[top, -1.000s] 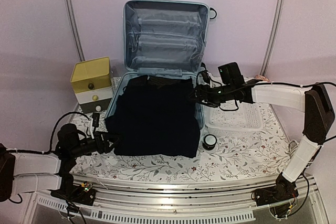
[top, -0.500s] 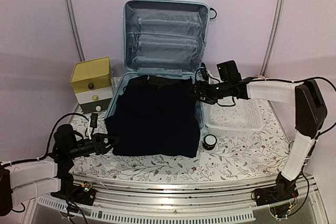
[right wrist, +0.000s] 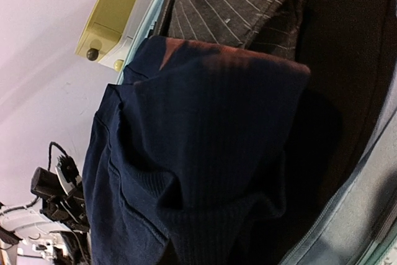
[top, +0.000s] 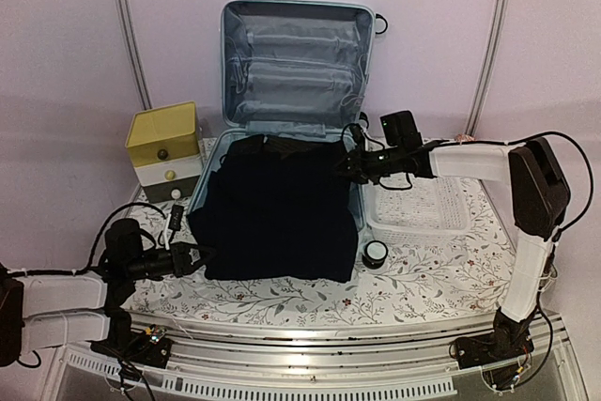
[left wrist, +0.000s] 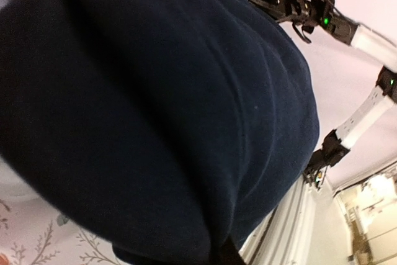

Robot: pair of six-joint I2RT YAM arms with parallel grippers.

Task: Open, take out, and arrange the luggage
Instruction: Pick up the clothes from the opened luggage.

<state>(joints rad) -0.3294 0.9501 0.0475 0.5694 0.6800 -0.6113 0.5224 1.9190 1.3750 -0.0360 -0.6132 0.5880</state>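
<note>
The suitcase [top: 293, 63] stands open at the back middle of the surface [top: 432, 274]. Its lid is upright against the wall with the grey lining facing forward, and its lower half lies flat in front.

A dark navy sweater [top: 277, 213] is heaped over that lower half and spills past its near edge onto the surface. In the right wrist view a grey pinstriped piece of clothing [right wrist: 236, 4] lies folded beneath it, toward the back of the case.

The left claw [top: 194, 257] reaches in low from the left, its tips at the sweater's near-left corner. The right claw [top: 346, 167] comes from the right, its tips at the far-right corner by the suitcase wall. Dark cloth fills both wrist views and hides the fingers, but both claws are nearly shut, pinching the sweater's edges.

A small drawer box [top: 164, 143] with a yellow top sits just left of the suitcase. A white plastic basket [top: 418, 213] sits just right of it, with a small round jar [top: 375, 253] at the basket's near-left corner.
</note>
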